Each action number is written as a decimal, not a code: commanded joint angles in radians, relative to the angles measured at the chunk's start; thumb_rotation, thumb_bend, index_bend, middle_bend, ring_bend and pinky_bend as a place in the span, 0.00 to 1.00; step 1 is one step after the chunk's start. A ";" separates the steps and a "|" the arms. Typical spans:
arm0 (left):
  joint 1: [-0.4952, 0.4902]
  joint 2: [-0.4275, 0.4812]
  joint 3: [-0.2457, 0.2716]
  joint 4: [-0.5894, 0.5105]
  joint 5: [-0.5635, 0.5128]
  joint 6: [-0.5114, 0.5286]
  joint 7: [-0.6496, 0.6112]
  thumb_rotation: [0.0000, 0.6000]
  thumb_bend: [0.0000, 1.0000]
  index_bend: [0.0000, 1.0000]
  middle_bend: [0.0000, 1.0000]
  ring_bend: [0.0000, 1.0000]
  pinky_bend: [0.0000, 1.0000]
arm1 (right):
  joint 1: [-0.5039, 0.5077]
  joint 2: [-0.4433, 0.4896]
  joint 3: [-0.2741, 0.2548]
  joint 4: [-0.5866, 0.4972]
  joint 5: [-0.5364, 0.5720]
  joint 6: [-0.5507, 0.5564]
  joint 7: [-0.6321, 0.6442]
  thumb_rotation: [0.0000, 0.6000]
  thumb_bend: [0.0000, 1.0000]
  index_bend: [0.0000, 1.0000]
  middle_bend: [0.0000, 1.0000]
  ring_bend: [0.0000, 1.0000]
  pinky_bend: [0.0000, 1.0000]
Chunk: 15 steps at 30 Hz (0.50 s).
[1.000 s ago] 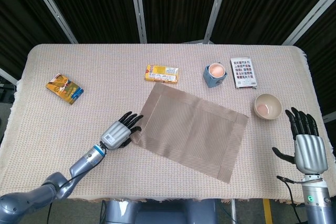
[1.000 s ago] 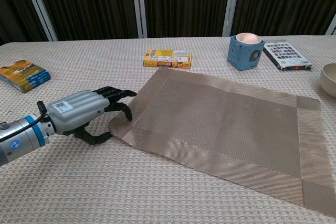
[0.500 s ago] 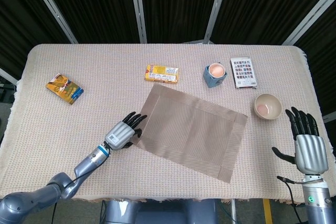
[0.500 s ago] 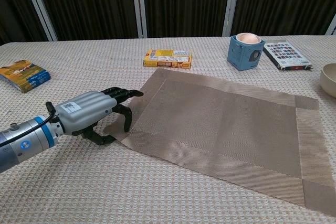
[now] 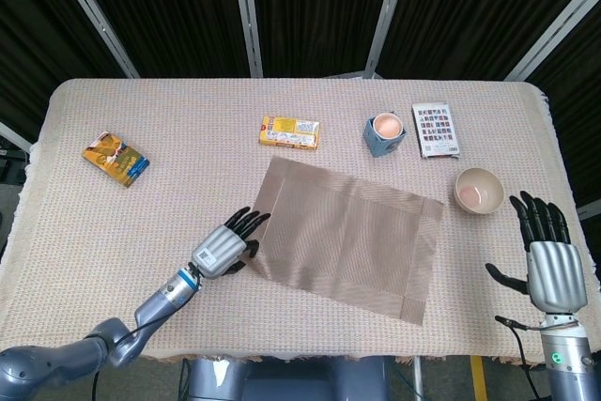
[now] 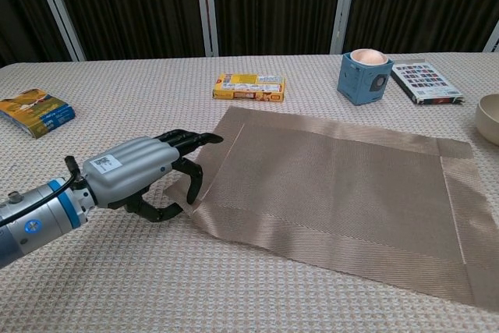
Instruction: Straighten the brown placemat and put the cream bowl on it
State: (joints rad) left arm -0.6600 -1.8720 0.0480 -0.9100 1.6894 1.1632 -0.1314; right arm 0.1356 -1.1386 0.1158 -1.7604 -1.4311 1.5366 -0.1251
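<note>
Left hand (image 6: 148, 173) seemingly pinches the woven brown placemat's (image 6: 335, 193) rippled near-left corner.

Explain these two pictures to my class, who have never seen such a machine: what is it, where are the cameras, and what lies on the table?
It is a two-armed robot with humanlike hands. One picture looks down from its head, the other forward from its chest. The left robot hand grips the near left corner of the brown placemat, which lies askew on the table. The right robot hand waits open at the table's right edge, holding nothing. Beside the mat stands the cream bowl. Further back lie a yellow box, a blue cup, a card of small pictures, and a colourful packet.
</note>
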 commanded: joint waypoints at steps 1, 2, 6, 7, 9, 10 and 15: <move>0.014 0.069 0.002 -0.145 -0.020 -0.010 0.067 1.00 0.43 0.64 0.00 0.00 0.00 | -0.001 0.001 0.000 -0.003 -0.003 0.001 0.000 1.00 0.00 0.00 0.00 0.00 0.00; 0.016 0.087 0.001 -0.184 -0.028 -0.017 0.085 1.00 0.43 0.63 0.00 0.00 0.00 | -0.002 0.002 0.001 -0.004 -0.004 0.001 0.000 1.00 0.00 0.00 0.00 0.00 0.00; 0.028 0.186 -0.009 -0.388 -0.104 -0.083 0.215 1.00 0.43 0.63 0.00 0.00 0.00 | -0.004 0.002 -0.001 -0.006 -0.011 0.001 -0.005 1.00 0.00 0.00 0.00 0.00 0.00; 0.031 0.201 -0.012 -0.423 -0.126 -0.098 0.238 1.00 0.43 0.63 0.00 0.00 0.00 | -0.005 0.002 -0.001 -0.006 -0.012 0.002 -0.006 1.00 0.00 0.00 0.00 0.00 0.00; 0.035 0.233 -0.016 -0.493 -0.165 -0.127 0.278 1.00 0.43 0.63 0.00 0.00 0.00 | -0.006 0.002 -0.002 -0.007 -0.016 0.002 -0.008 1.00 0.00 0.00 0.00 0.00 0.00; 0.037 0.251 -0.015 -0.528 -0.181 -0.137 0.300 1.00 0.43 0.63 0.00 0.00 0.00 | -0.006 0.002 -0.003 -0.008 -0.018 0.002 -0.009 1.00 0.00 0.00 0.00 0.00 0.00; 0.053 0.329 -0.006 -0.668 -0.241 -0.160 0.400 1.00 0.43 0.62 0.00 0.00 0.00 | -0.008 0.001 -0.003 -0.012 -0.023 0.001 -0.015 1.00 0.00 0.00 0.00 0.00 0.00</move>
State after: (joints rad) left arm -0.6213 -1.5947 0.0384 -1.5112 1.4949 1.0313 0.2182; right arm 0.1278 -1.1375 0.1125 -1.7722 -1.4542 1.5384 -0.1399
